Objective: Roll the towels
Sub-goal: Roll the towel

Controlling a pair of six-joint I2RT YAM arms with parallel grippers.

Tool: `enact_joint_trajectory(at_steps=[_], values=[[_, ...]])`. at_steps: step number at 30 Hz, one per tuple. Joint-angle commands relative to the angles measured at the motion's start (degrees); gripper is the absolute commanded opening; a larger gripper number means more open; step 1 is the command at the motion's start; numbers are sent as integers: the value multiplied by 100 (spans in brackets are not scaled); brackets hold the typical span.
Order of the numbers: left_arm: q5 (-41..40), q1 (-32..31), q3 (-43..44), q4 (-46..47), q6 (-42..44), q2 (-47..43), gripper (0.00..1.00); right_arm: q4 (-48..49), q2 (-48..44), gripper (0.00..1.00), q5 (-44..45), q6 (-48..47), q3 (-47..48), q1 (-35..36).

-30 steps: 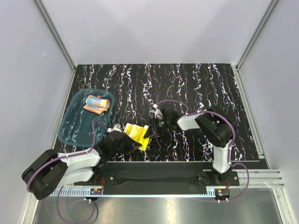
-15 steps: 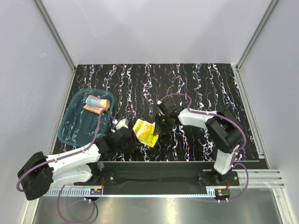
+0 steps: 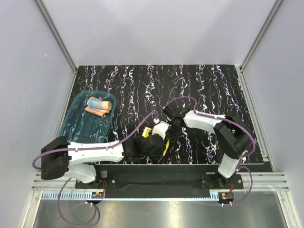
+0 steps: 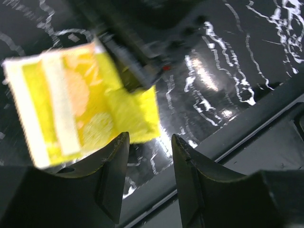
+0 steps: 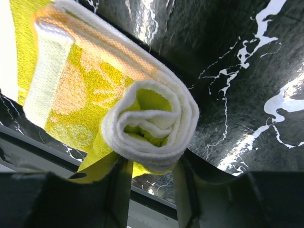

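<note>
The black surface (image 3: 199, 85) with white squiggles sits between pale walls. My left hand (image 4: 148, 142) has opened and moved right, holding nothing. My right hand (image 5: 151, 167) is letting go of the rolled yellow towel (image 5: 142, 118).

yellow-and-cream towel (image 5: 95, 90), orange-pink towel (image 3: 98, 105), teal tray (image 3: 76, 126)

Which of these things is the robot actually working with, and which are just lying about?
Part of the job:
- yellow towel, partly rolled
- orange-pink towel, rolled, in the tray

Just there:
- teal tray
- black marbled mat
</note>
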Motion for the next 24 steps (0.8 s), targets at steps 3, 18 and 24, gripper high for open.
enact_joint_trajectory(at_steps=[3, 18, 24], values=[[-136, -72, 361, 841, 583, 635, 46, -525, -79, 49, 113, -331, -117, -21], [-408, -81, -183, 1211, 100, 1252, 47, -499, 78, 62, 25, -445, -108, -21], [-628, -72, -509, 992, -76, 1111, 56, -533, 184, 68, 43, -481, -29, -21]])
